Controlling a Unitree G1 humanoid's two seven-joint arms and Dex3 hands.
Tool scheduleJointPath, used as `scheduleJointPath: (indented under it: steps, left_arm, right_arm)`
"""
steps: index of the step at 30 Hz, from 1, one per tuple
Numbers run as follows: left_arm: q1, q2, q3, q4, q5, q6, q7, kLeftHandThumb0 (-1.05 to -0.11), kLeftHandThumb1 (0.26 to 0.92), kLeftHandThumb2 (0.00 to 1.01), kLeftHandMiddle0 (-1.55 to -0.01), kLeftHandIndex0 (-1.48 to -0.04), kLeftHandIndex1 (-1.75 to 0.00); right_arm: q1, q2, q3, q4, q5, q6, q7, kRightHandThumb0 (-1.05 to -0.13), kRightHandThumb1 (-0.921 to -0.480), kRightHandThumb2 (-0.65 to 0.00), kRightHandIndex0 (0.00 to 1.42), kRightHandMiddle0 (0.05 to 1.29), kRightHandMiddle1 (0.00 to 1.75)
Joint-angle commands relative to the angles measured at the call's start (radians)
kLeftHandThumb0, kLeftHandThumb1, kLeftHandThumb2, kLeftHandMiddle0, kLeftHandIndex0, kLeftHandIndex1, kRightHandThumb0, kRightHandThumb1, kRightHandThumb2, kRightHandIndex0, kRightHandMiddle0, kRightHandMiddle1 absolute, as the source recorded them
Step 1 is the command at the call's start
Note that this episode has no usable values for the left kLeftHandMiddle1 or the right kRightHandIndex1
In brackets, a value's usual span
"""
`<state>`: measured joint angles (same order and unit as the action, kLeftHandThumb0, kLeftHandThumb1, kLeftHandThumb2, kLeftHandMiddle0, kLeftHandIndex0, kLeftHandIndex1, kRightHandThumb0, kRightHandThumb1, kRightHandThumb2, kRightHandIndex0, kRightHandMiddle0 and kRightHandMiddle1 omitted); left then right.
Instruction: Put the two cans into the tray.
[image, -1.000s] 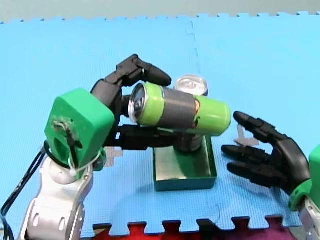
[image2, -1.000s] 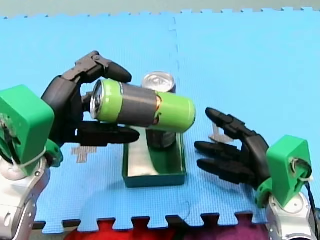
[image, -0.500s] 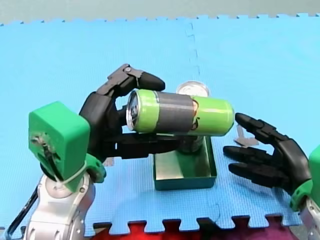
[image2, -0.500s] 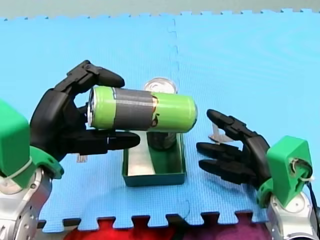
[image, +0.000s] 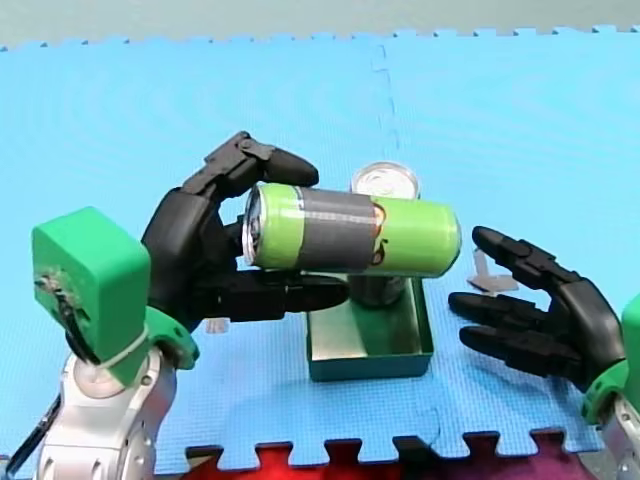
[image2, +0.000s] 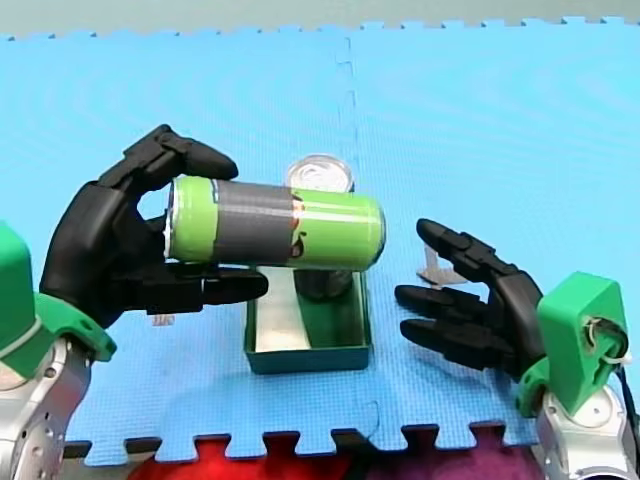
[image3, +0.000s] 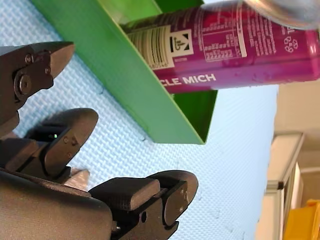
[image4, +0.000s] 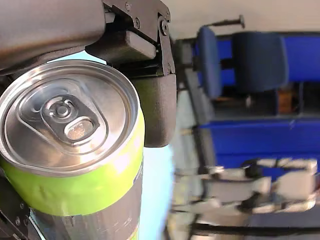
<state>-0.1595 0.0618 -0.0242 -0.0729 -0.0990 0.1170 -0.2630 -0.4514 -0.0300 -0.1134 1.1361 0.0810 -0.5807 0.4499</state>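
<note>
My left hand is shut on a green and grey can, holding it on its side in the air above the small green tray. The can's silver top faces the second wrist view, clamped by black fingers. A second can with a purple label stands upright inside the tray, partly hidden behind the held can. My right hand is open on the blue mat just right of the tray, holding nothing.
Blue foam mats cover the whole surface, with a seam running away behind the tray. A red and purple strip borders the near edge. A small grey mark lies on the mat by the right hand.
My left arm has moved only a little, and the green can has levelled out over the tray. The right hand has hardly moved.
</note>
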Motion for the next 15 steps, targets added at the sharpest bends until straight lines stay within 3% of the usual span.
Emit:
scheduleJointPath:
  steps: [1, 2, 3, 5, 9, 15]
  left_arm:
    - [-0.068, 0.229, -0.059, -0.11, 0.182, 0.055, -0.087, -0.283, 0.811, 0.0, -0.97, -0.55, -1.75]
    - [-0.098, 0.29, -0.071, -0.144, 0.224, 0.095, -0.13, -0.289, 0.812, 0.0, -0.98, -0.56, -1.75]
    - [-0.123, 0.325, -0.08, -0.161, 0.25, 0.12, -0.159, -0.284, 0.81, 0.0, -0.98, -0.56, -1.75]
    - [-0.159, 0.362, -0.092, -0.154, 0.292, 0.115, -0.19, -0.281, 0.81, 0.0, -0.97, -0.55, -1.75]
    - [-0.2, 0.419, -0.104, -0.119, 0.345, 0.053, -0.243, -0.297, 0.815, 0.0, -0.97, -0.55, -1.75]
    - [-0.236, 0.455, -0.094, -0.128, 0.333, 0.065, -0.329, -0.315, 0.818, 0.0, -0.96, -0.56, -1.75]
  right_arm:
    - [-0.006, -0.007, -0.005, 0.001, 0.004, -0.002, -0.001, -0.722, -0.766, -0.001, 0.85, 0.47, 0.0]
    - [-0.006, -0.006, -0.004, 0.002, 0.003, -0.002, -0.003, -0.721, -0.765, 0.0, 0.85, 0.47, 0.0]
    - [-0.007, -0.004, -0.004, 0.003, 0.003, -0.002, -0.004, -0.721, -0.766, 0.0, 0.85, 0.47, 0.0]
    - [-0.007, -0.001, -0.003, 0.005, 0.001, -0.003, -0.007, -0.72, -0.766, 0.0, 0.85, 0.46, 0.0]
    - [-0.007, 0.004, 0.0, 0.008, -0.003, -0.005, -0.014, -0.721, -0.767, -0.001, 0.85, 0.47, 0.0]
    - [-0.006, 0.009, 0.0, 0.008, -0.004, -0.008, -0.017, -0.727, -0.769, -0.001, 0.85, 0.47, 0.0]
